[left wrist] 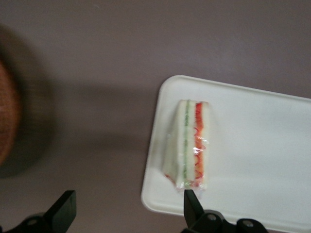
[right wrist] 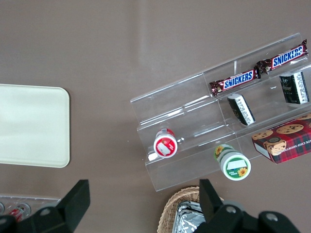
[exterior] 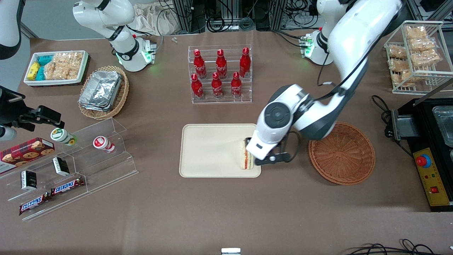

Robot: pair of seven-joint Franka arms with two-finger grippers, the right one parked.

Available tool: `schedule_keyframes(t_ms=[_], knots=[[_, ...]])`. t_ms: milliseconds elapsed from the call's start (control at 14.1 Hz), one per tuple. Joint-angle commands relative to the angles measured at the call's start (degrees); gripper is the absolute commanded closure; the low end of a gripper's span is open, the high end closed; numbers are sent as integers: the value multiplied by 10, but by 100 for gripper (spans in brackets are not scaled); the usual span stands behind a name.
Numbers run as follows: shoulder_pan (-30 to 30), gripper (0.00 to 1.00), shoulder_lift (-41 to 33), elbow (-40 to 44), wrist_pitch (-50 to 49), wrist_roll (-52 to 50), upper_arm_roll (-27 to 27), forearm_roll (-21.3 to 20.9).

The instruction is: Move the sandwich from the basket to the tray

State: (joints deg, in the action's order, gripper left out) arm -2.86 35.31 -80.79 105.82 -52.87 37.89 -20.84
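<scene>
The sandwich (exterior: 246, 159), a clear-wrapped wedge with red and green filling, lies on the cream tray (exterior: 208, 148) at the tray's edge nearest the basket. It also shows in the left wrist view (left wrist: 192, 145) on the tray (left wrist: 262, 160). My left gripper (exterior: 270, 158) hovers well above that tray edge, open and empty (left wrist: 127, 208). One finger (left wrist: 192, 204) is by the sandwich's end and the other is over bare table. The round reddish-brown basket (exterior: 341, 154) stands beside the tray with nothing in it, and shows blurred in the left wrist view (left wrist: 7, 121).
A clear rack of red cola bottles (exterior: 221, 74) stands farther from the camera than the tray. Toward the parked arm's end are an acrylic snack shelf (exterior: 70, 159), an oval basket of foil containers (exterior: 104, 90) and a white bin (exterior: 56, 67). A wire snack rack (exterior: 417, 53) and black appliance (exterior: 431, 141) stand toward the working arm's end.
</scene>
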Motion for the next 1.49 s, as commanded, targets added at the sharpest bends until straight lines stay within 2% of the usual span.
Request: schedule_keyframes(t_ms=[0,142,283,425,566,708,850,1062,1204,1416], knots=[[59,1,-89,-18,-65,58,1,62],[127,1,-124,-19,-98,157,2,102],[158,0,-159,-20,-128,229,-11,143],[142,0,-193,-32,-146,266,-84,154],[114,0,-232,-73,-141,345,-153,176],[56,0,-263,-104,-140,438,-247,199],[15,0,-303,-151,-124,492,-308,202],[19,0,-378,-282,-12,502,-313,203],[19,0,-377,-278,-11,502,-313,202],[17,0,-346,-219,-60,521,-312,196]])
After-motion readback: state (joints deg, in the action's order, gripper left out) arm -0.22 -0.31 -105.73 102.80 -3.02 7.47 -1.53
